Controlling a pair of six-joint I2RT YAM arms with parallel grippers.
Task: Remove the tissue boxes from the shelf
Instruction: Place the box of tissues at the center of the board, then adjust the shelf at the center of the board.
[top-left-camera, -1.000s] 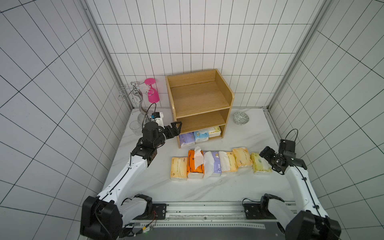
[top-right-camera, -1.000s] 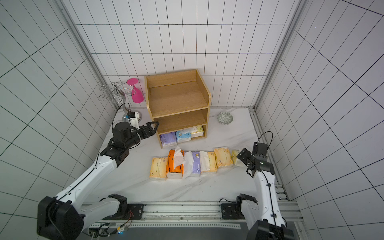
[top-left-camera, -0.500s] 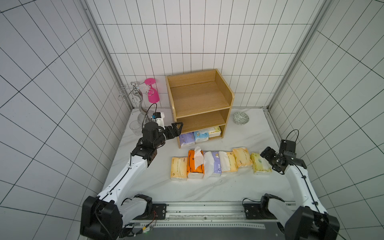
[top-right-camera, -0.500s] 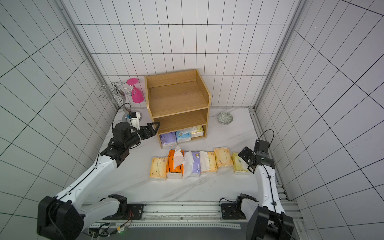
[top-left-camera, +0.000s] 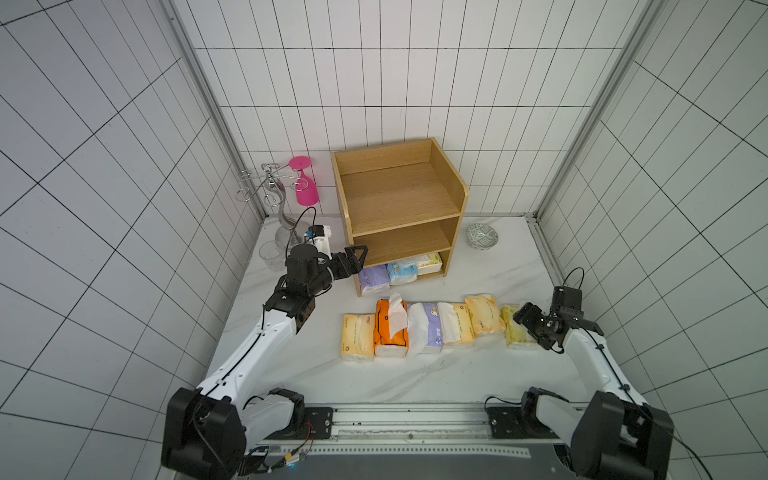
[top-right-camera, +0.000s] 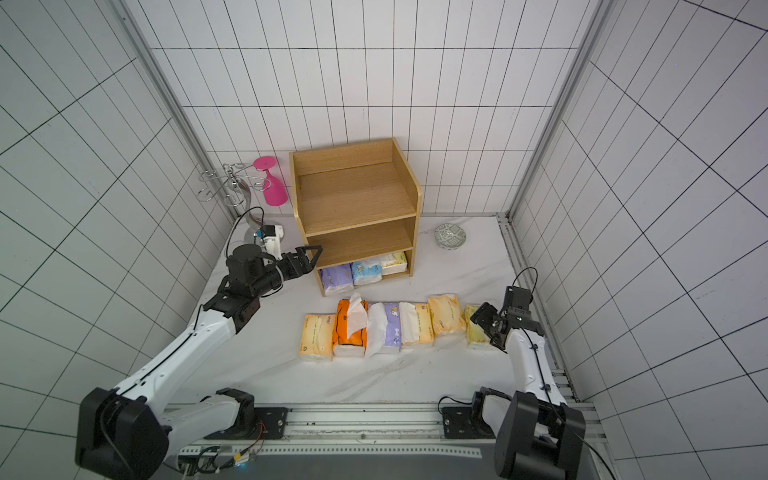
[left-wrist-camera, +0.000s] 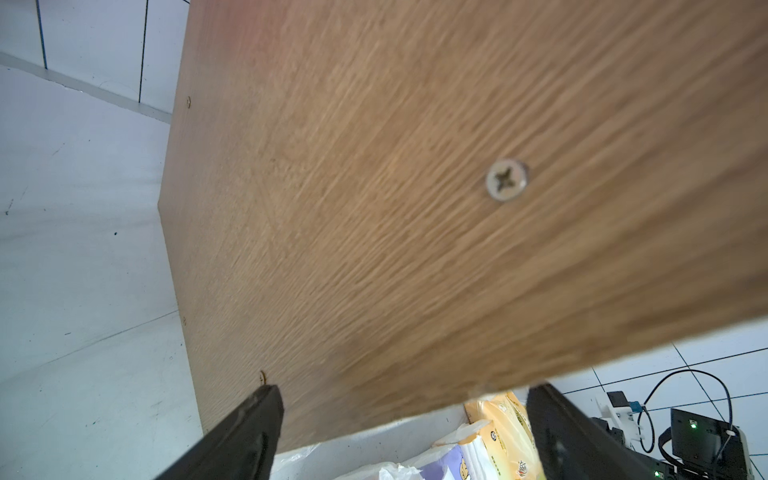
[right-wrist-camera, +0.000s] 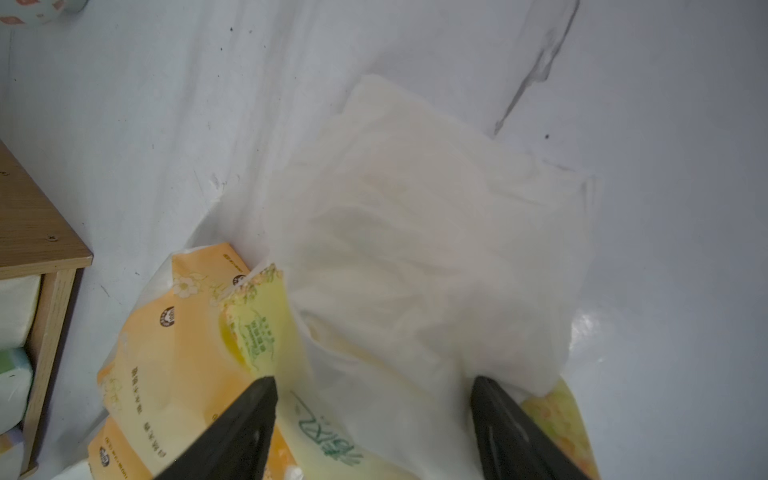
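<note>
Found left gripper (top-left-camera: 355, 262) open and empty just outside the shelf (top-left-camera: 399, 195) side panel, nearest the purple pack (top-left-camera: 374, 279) lying front-to-back on the bottom tier round that corner; right gripper (top-left-camera: 528, 330) astride the tabled yellow-green pack (top-left-camera: 512, 328), grip undeterminable.

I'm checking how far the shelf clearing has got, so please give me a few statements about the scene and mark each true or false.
1. Three tissue packs sit on the bottom level of the shelf. True.
2. The shelf's top and middle levels also hold packs. False: both levels are bare.
3. Six packs lie in a row on the table in front of the shelf. True.
4. The left fingers are shut on a purple pack. False: they are open and hold nothing, close to the shelf's side panel.
5. A tissue sticks out of the orange pack. True.
</note>
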